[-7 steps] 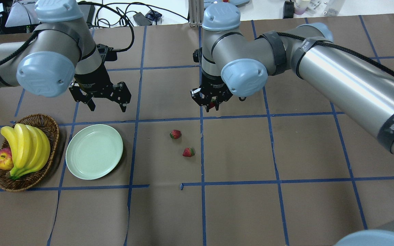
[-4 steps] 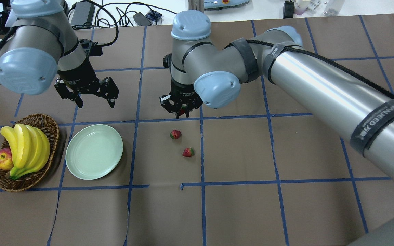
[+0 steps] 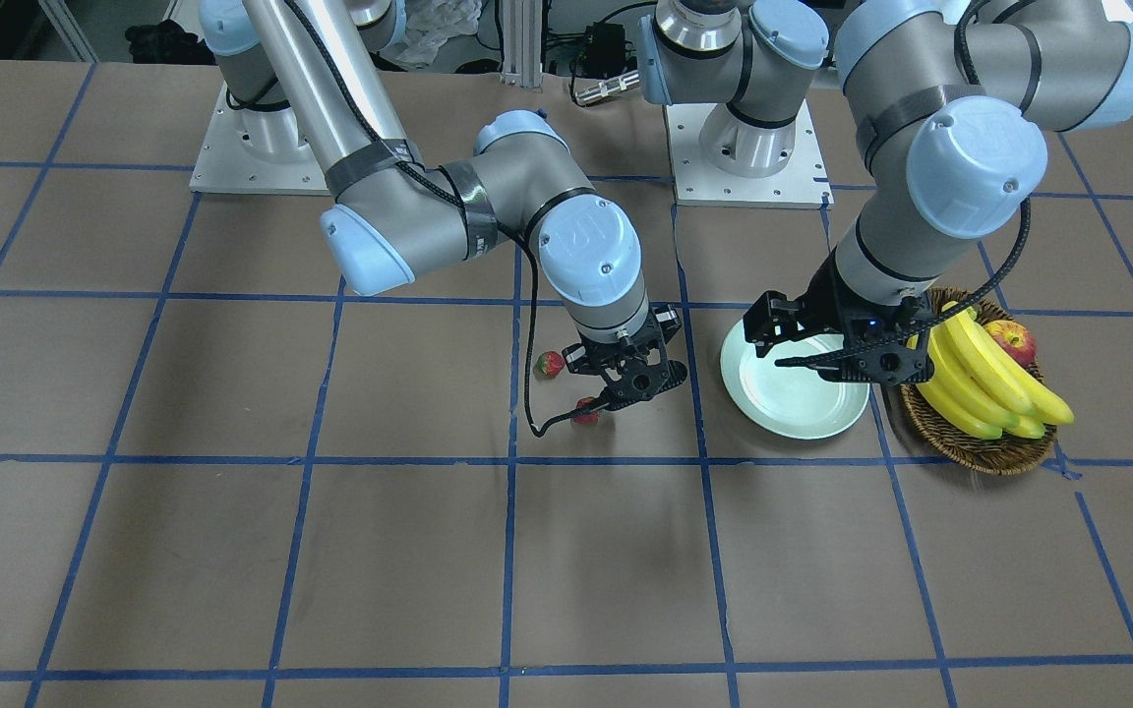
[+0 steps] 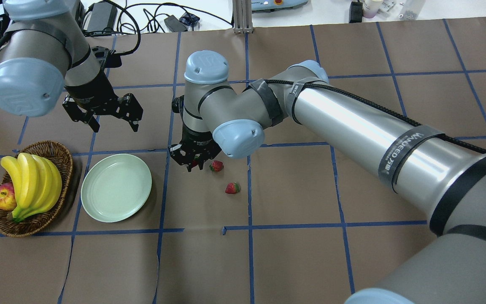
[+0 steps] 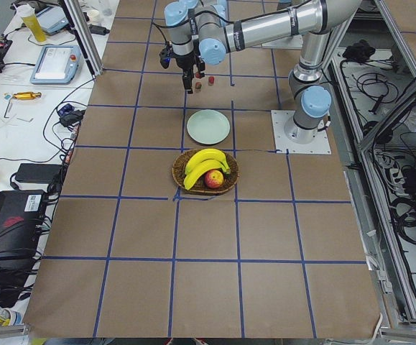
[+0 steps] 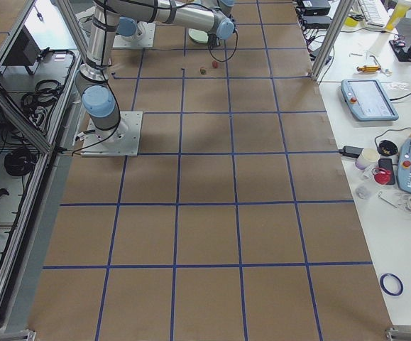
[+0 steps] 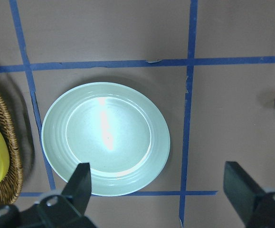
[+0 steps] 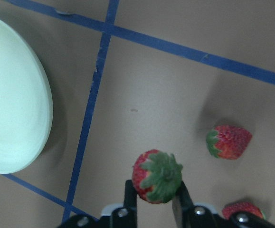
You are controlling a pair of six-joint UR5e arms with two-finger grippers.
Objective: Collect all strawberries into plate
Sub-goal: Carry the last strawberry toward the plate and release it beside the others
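Right gripper (image 4: 192, 162) was clamped on one strawberry (image 8: 156, 176). Its fingers (image 8: 129, 194) pinched the berry's sides, and the green leafy top faced the wrist camera. That berry hung clear of the table (image 4: 293, 261), just beside the plate (image 4: 116, 188), on the plate's side away from the basket (image 4: 59, 153). It was not over the rim.

Second strawberry (image 4: 216, 166) lay on the table, farther from the plate than the held one, on the same side. Third strawberry (image 4: 232, 188) lay farther out again from the plate, near the second but not touching it.

Left gripper (image 4: 115, 126) was raised above the plate with its jaws spread wide and nothing between them. In its wrist view the whole plate showed, glossy and pale green, with the two dark fingertips (image 7: 80, 183) at the frame's bottom edge.

The basket sat just beside the plate on the side opposite the berries, a narrow gap between them. It held bananas (image 4: 32, 185) and an apple (image 4: 3, 197); the apple was on the basket's side away from the plate.
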